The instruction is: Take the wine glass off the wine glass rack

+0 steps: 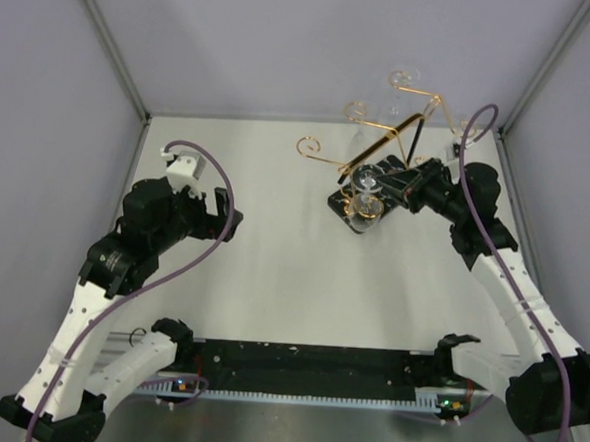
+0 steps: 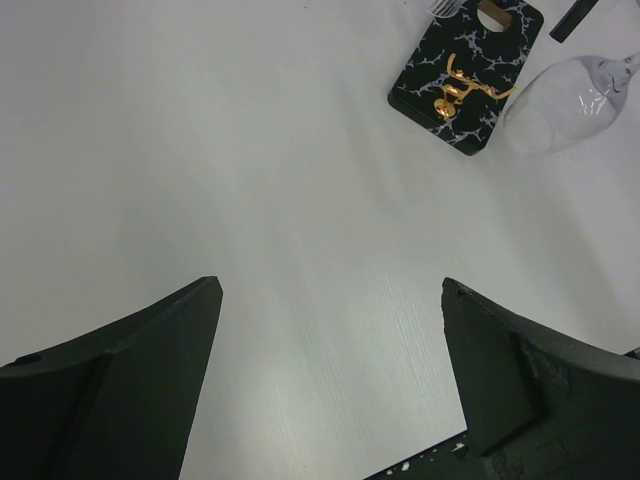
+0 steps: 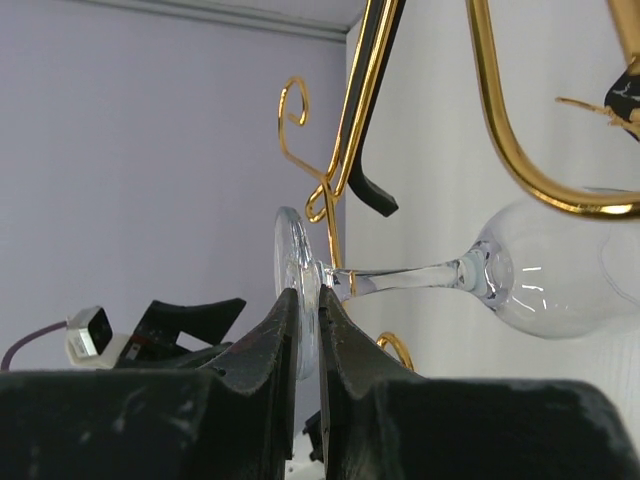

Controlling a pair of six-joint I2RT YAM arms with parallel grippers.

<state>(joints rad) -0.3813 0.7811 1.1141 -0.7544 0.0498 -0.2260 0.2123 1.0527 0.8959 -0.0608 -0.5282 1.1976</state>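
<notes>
White table | right gripper pinches wine glass foot, wrist-view only

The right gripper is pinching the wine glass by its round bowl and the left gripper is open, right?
Not the bowl. The right gripper pinches the wine glass by its flat foot, as the right wrist view shows. The left gripper is open.

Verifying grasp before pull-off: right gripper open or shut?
Shut: in the right wrist view the right gripper pinches the wine glass by the edge of its round foot, a finger against each face.
</notes>
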